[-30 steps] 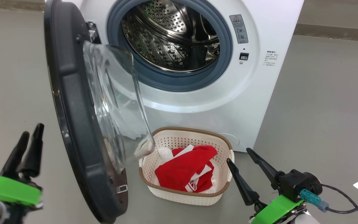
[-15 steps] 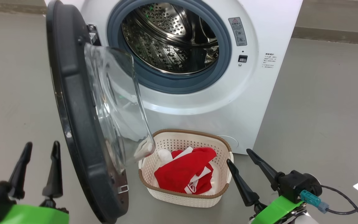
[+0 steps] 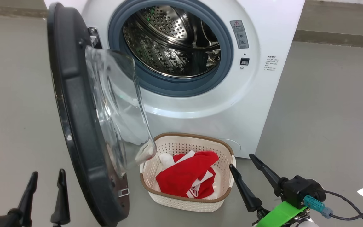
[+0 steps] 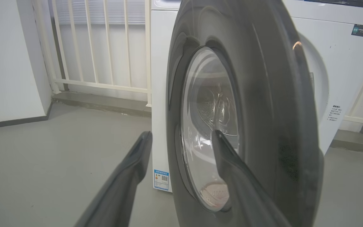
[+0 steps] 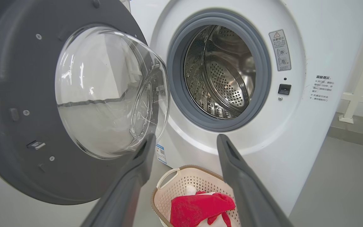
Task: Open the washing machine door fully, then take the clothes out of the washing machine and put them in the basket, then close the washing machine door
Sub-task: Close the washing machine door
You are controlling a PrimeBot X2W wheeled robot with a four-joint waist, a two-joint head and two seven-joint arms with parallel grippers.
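On the grey floor (image 3: 326, 110), the cream perforated basket (image 3: 187, 204) is hidden at nine o'clock by the black-rimmed glass door (image 3: 74, 126); red fabric clothes (image 3: 184, 176) are seen inside. The left pincer (image 3: 49, 171) and right pincer (image 3: 241, 160) are spread, empty.

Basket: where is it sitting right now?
Head view: the basket sits on the floor before the washing machine, under the drum opening, just right of the open washing machine door, with the clothes inside.
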